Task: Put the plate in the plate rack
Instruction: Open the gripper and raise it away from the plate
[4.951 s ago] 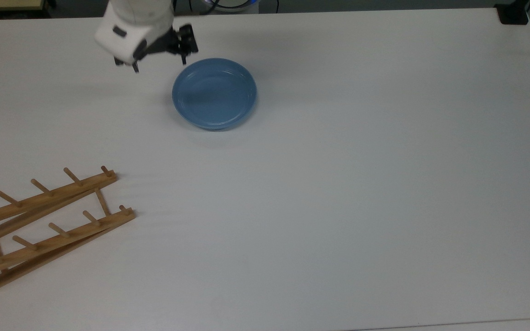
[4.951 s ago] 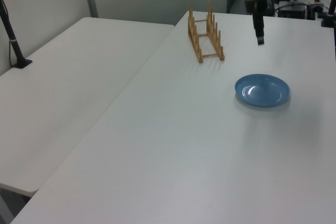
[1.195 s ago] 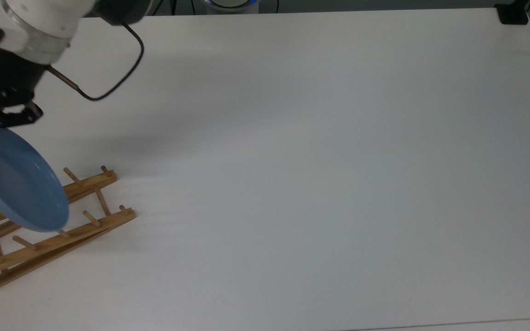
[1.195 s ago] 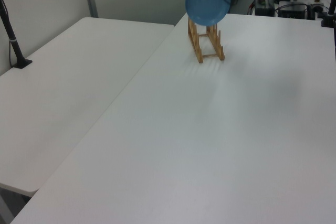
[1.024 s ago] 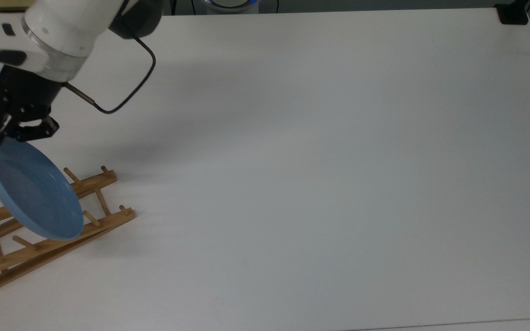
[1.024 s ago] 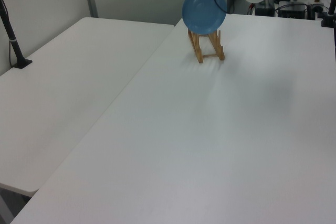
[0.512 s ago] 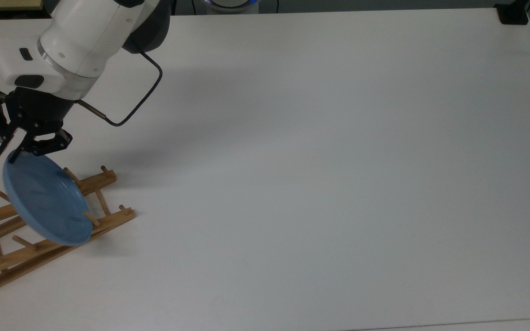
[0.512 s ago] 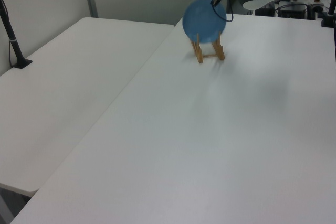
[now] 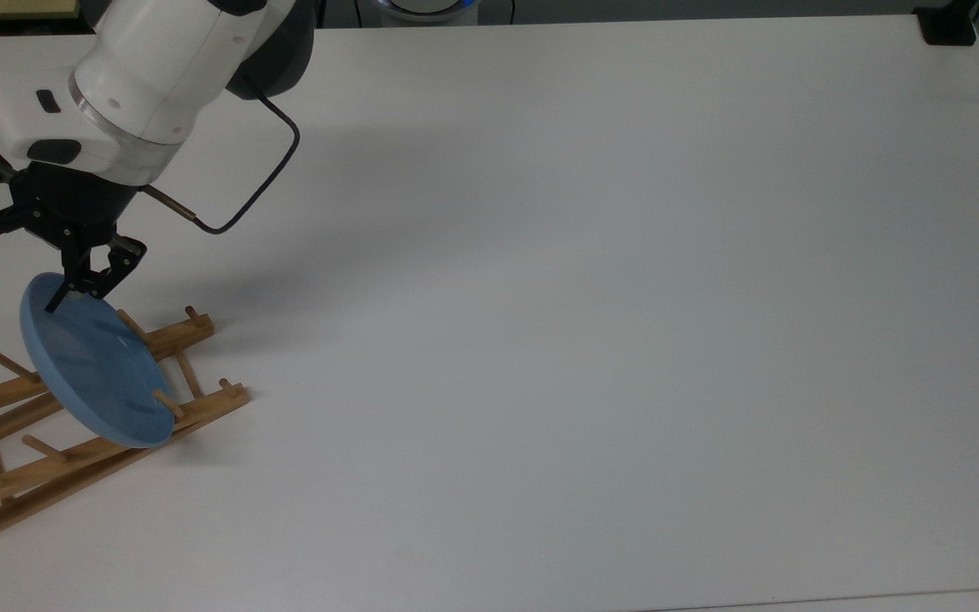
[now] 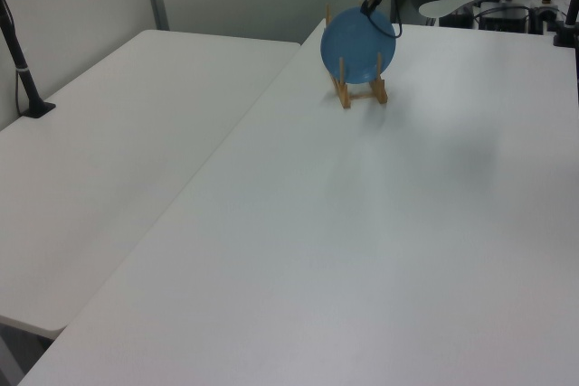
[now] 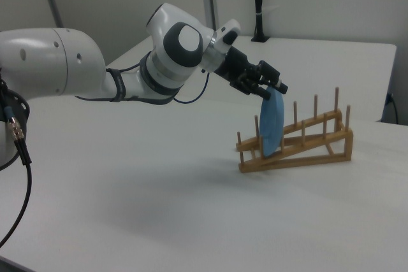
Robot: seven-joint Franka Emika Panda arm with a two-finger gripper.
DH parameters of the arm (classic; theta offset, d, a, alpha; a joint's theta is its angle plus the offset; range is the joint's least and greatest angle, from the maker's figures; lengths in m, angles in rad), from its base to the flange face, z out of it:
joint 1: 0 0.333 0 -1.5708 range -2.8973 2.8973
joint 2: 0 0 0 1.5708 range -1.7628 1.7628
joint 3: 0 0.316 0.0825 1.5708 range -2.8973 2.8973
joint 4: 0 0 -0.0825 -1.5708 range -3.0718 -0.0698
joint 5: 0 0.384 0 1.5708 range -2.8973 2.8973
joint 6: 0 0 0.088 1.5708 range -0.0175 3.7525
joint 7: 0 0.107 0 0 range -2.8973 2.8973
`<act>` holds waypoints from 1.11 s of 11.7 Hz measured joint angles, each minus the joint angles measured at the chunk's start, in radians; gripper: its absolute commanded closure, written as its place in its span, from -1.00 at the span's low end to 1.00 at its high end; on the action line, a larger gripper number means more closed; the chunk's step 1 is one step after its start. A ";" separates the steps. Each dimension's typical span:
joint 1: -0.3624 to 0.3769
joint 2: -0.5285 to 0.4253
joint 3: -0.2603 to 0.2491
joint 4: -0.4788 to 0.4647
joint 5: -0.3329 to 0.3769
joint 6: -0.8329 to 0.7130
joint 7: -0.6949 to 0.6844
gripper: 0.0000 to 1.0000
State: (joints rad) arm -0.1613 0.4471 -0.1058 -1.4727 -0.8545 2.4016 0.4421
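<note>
The light-blue plate (image 9: 94,374) stands on edge in the wooden plate rack (image 9: 73,463), between the pegs near its end by the table's middle. In the right view the plate (image 11: 274,125) is upright in the slot at the left end of the rack (image 11: 319,148). My gripper (image 9: 12,285) hovers at the plate's upper rim, open, with a finger on each side of the rim. In the left view the plate (image 10: 357,42) faces the camera in the rack (image 10: 348,97), with the gripper (image 10: 375,2) just above it.
The rack lies at the lower left corner of the white table (image 9: 583,340) in the top view. A black cable (image 9: 243,204) loops off the wrist. A black clamp (image 9: 948,25) sits at the far right corner. A second white table (image 10: 118,133) adjoins.
The plate came down into the rack's slot and now stands on its own. The fingers, shut on its rim half a second ago, have spread apart.
</note>
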 measured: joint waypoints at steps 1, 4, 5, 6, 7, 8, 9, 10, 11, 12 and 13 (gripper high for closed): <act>0.000 -0.006 0.000 0.004 0.023 0.001 0.002 -0.66; 0.039 -0.057 0.001 0.005 0.236 0.000 0.002 -1.00; 0.067 -0.078 0.001 0.005 0.309 -0.044 0.002 -1.00; 0.100 -0.101 0.002 0.005 0.376 -0.103 0.000 -1.00; 0.131 -0.128 0.003 0.003 0.446 -0.175 -0.015 -1.00; 0.160 -0.161 0.006 0.002 0.530 -0.277 -0.068 -1.00; 0.184 -0.197 0.008 0.002 0.614 -0.395 -0.146 -1.00; 0.197 -0.235 0.012 -0.001 0.687 -0.519 -0.239 -1.00; 0.201 -0.278 0.021 -0.013 0.737 -0.620 -0.315 -1.00; 0.201 -0.322 0.031 -0.037 0.757 -0.685 -0.351 -1.00; 0.201 -0.362 0.041 -0.066 0.762 -0.735 -0.362 -1.00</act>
State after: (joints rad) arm 0.0399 0.0848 -0.0645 -1.5388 -0.0929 1.6661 0.0798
